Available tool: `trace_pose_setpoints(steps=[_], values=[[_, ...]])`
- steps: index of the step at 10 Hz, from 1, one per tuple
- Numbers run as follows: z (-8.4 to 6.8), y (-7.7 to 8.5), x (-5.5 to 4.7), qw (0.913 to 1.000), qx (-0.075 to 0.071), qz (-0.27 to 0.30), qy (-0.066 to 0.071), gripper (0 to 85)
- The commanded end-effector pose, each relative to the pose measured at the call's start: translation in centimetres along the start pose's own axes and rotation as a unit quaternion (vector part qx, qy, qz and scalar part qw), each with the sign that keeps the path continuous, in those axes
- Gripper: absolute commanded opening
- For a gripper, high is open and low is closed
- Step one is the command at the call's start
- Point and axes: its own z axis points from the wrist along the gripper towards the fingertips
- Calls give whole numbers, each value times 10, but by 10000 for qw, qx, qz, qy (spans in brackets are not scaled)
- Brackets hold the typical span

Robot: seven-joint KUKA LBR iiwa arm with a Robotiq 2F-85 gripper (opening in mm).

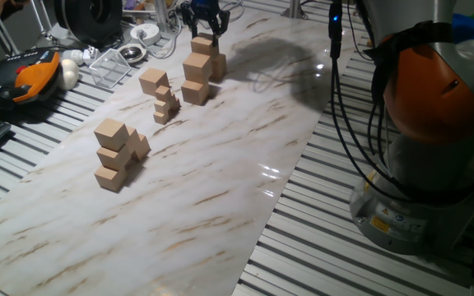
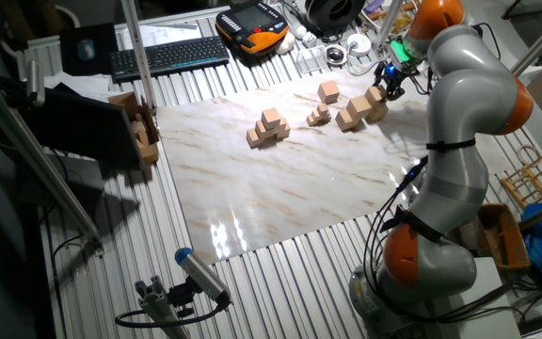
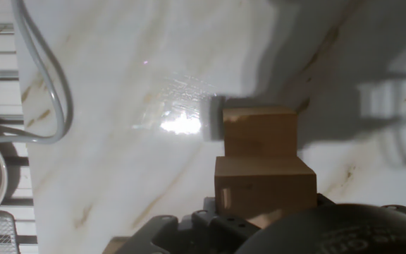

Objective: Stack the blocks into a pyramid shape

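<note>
Tan block [image 3: 263, 189] gripped in gripper [image 1: 205, 36] atop stepped pile [image 1: 197, 76]; beside marble board's [image 1: 220, 197] far edge; jaws closed on block.

- We see the arm [image 2: 459, 141] rising from its base at the table's edge, folding over and reaching to the far side.
- The gripper [image 1: 205, 31] points straight down.
- Its fingers [image 1: 196, 26] stand a little apart; they clamp a tan block.
</note>
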Motion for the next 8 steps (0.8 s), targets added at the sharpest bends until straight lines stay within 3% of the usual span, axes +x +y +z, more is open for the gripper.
trace_pose_setpoints(steps=[1, 4, 8], values=[[1, 0, 0, 10000, -2, 7, 1, 0], [8, -4, 0, 10000, -40, 7, 8, 0], [10, -5, 0, 9999, -16, 64, -83, 0]])
